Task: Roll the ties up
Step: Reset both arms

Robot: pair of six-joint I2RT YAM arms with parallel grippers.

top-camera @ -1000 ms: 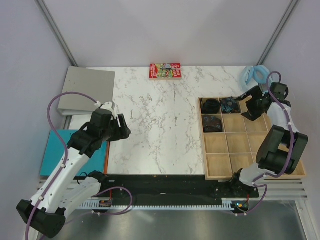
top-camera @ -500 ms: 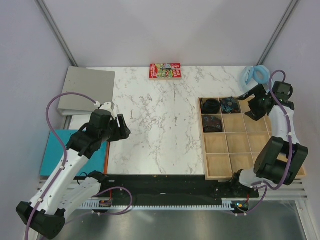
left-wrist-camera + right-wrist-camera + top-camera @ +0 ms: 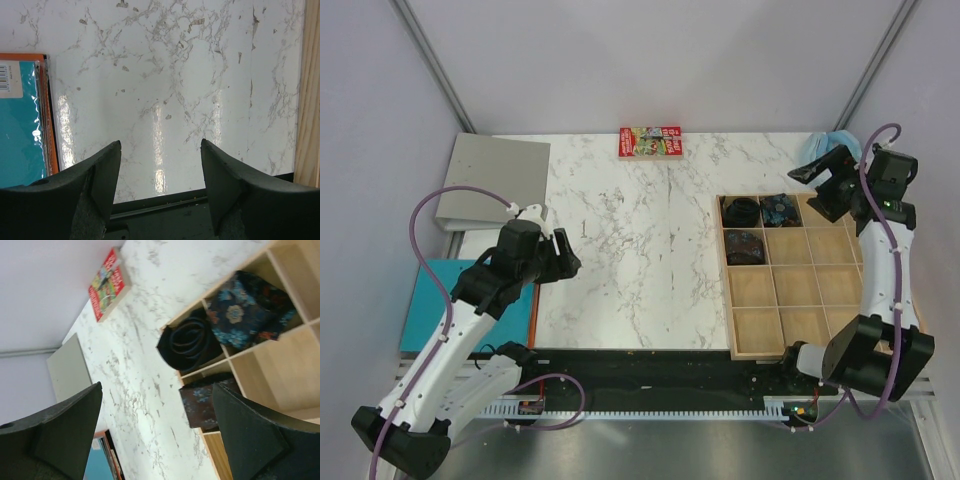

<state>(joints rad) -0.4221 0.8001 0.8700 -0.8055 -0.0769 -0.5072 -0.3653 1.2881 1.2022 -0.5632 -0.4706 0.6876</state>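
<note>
Three rolled ties sit in the back-left cells of the wooden tray (image 3: 830,352): a plain dark coil (image 3: 741,211) (image 3: 190,342), a blue floral coil (image 3: 778,209) (image 3: 247,307), and a dark floral one (image 3: 744,247) (image 3: 202,400) in the row in front. My right gripper (image 3: 820,186) (image 3: 156,386) hangs open and empty above the tray's back right corner, apart from the ties. My left gripper (image 3: 566,262) (image 3: 160,150) is open and empty over the bare marble table (image 3: 640,250) near its left front.
A red printed box (image 3: 650,141) (image 3: 107,285) lies at the table's back edge. A grey folder (image 3: 492,180) and a teal book (image 3: 430,290) (image 3: 17,130) lie at the left. A pale blue ring (image 3: 838,140) peeks out behind the right arm. Most tray cells hold nothing.
My right arm has lifted. The left arm has not moved and the ties stay in place.
</note>
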